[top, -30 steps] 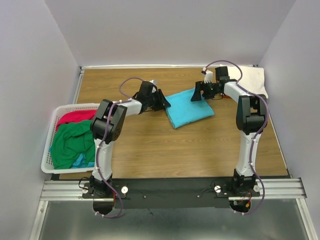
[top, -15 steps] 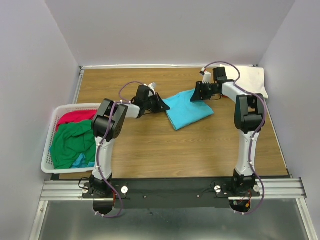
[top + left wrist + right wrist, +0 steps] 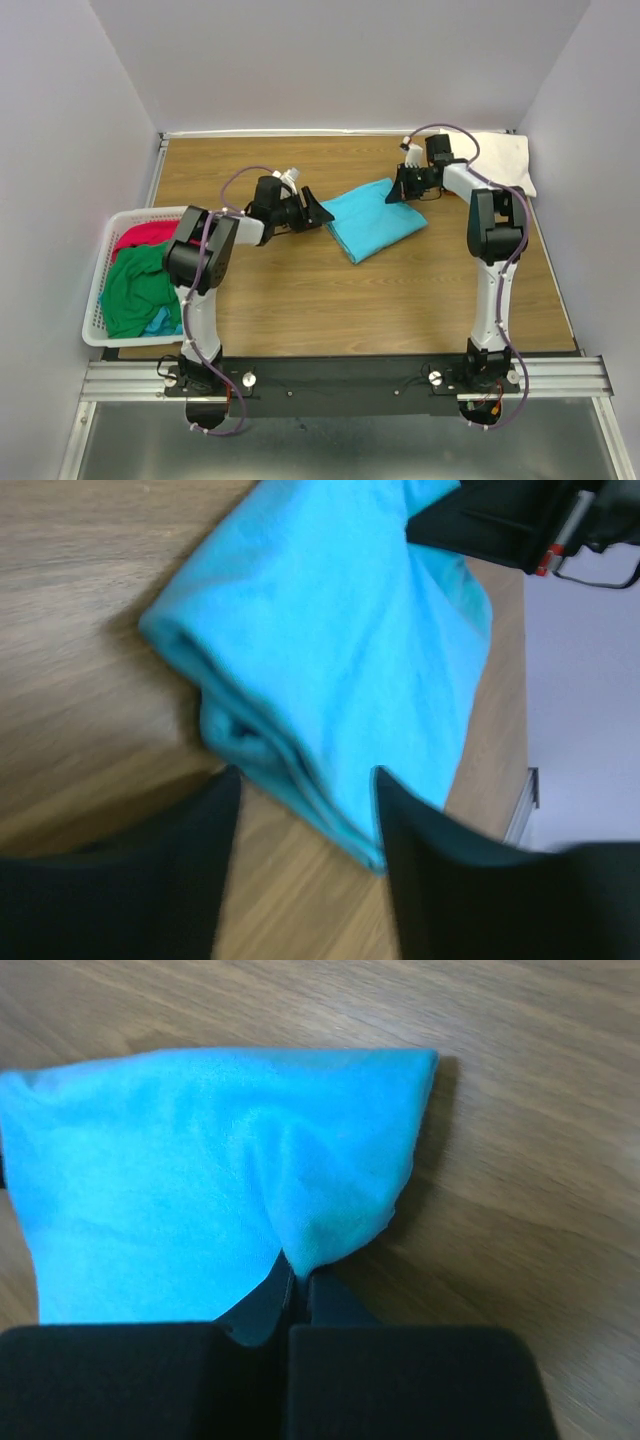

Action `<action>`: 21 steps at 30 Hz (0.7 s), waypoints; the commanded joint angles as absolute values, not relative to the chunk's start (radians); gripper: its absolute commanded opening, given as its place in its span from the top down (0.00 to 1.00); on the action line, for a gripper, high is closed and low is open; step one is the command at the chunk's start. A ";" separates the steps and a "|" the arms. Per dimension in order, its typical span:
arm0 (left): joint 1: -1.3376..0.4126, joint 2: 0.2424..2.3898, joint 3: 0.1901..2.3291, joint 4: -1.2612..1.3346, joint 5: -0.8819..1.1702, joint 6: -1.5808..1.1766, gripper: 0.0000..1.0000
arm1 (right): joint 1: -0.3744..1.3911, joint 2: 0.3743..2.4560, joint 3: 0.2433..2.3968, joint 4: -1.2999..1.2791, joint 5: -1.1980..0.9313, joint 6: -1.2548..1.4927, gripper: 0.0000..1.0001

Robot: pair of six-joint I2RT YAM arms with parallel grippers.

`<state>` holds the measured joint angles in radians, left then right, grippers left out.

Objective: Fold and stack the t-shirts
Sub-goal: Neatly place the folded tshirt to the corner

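Observation:
A folded turquoise t-shirt (image 3: 372, 218) lies on the wooden table (image 3: 300, 290) between my two arms. My left gripper (image 3: 322, 212) is at its left corner, open; in the left wrist view the shirt's layered folded edge (image 3: 300, 730) runs just past the black fingertips (image 3: 215, 810), and the gripper (image 3: 306, 780) grips nothing. At the shirt's far right edge my right gripper (image 3: 400, 190) is shut on a pinch of the turquoise cloth (image 3: 330, 1220), which rises in a small peak at the closed gripper (image 3: 298, 1278).
A white lattice basket (image 3: 95, 300) at the left table edge holds a red t-shirt (image 3: 150, 236), a green t-shirt (image 3: 140, 285) and a bit of turquoise cloth (image 3: 165, 322). A cream-white t-shirt (image 3: 505, 160) lies folded at the back right corner. White walls enclose the table.
My right gripper has closed on the turquoise shirt's far edge. My left gripper closed briefly, then opened, and its arm drew back to the left.

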<state>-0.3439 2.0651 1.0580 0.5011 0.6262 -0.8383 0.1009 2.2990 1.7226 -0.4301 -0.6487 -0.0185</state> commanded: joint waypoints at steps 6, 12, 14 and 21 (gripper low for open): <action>-0.281 1.613 0.977 0.289 0.378 -0.520 0.13 | 0.084 2.114 1.713 -0.489 -0.341 -0.175 1.00; -0.268 1.379 0.959 0.147 0.213 -0.371 0.08 | 0.084 1.988 1.698 -0.488 -0.229 -0.251 1.00; -0.258 1.300 0.945 0.108 0.158 -0.319 0.02 | 0.086 1.950 1.707 -0.488 -0.174 -0.281 1.00; -0.219 1.137 0.855 0.026 0.112 -0.200 0.02 | 0.086 1.904 1.779 -0.477 -0.068 -0.340 0.99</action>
<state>-0.2367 1.1915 0.9051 0.1211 0.1860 -0.3016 0.0902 1.9331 1.7187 -0.4801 -0.1753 -0.2832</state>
